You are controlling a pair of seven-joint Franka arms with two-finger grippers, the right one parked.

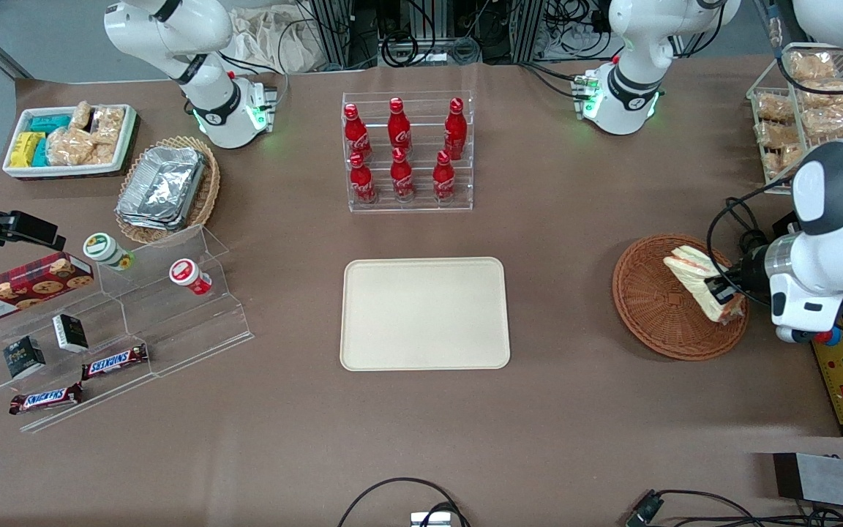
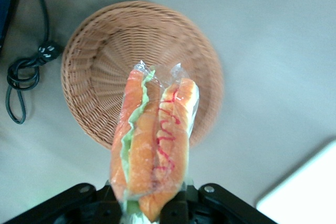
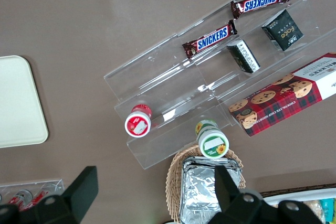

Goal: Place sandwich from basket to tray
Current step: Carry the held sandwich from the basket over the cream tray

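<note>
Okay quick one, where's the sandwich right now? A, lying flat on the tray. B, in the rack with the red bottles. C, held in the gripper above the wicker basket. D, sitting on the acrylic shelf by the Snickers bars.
C: the gripper is shut on the wrapped sandwich, which hangs over the round basket; the tray holds nothing.

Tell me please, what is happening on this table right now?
The left arm's gripper has its fingers shut on the plastic-wrapped sandwich and holds it above the round wicker basket, which has nothing else in it. The cream tray in the middle of the table has nothing on it yet, so the sandwich has not yet been carried over to it.
</note>
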